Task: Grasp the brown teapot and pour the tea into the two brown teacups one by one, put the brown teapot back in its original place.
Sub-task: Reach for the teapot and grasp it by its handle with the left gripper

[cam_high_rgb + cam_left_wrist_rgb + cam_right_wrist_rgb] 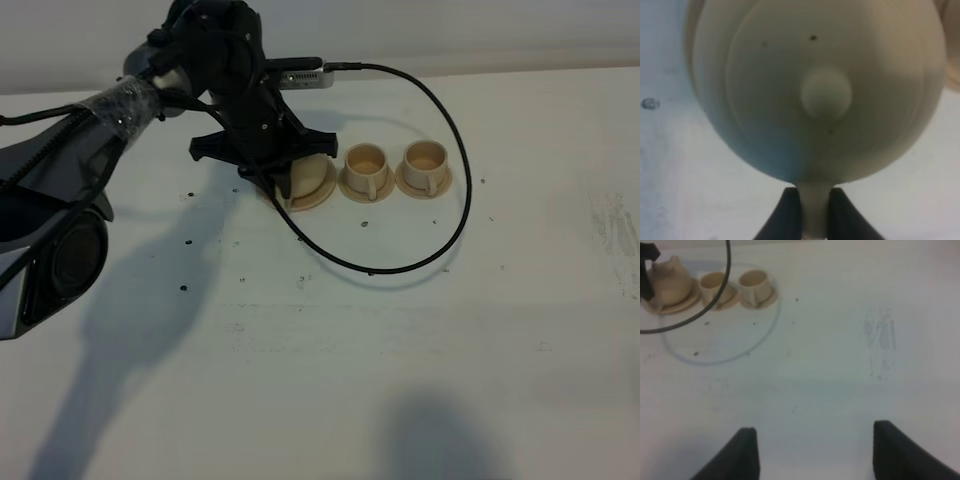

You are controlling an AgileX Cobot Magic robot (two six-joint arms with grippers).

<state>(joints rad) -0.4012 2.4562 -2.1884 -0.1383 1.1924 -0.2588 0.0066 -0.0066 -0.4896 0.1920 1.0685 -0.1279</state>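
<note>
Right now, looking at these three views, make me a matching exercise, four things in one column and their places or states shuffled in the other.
Column one:
1 left claw
2 right claw
3 brown teapot
4 two brown teacups

Column two:
A on small saucers, right of the teapot in the high view
B open over bare table
C on the wide saucer
D shut on the teapot's handle

Pairs: 1-D, 2-B, 3-C, 4-A

White tabletop [420,380] w/ dark specks [187,241] & a scuffed patch [612,235], pale wall [450,30] behind, soft shadows [150,320] at front.
</note>
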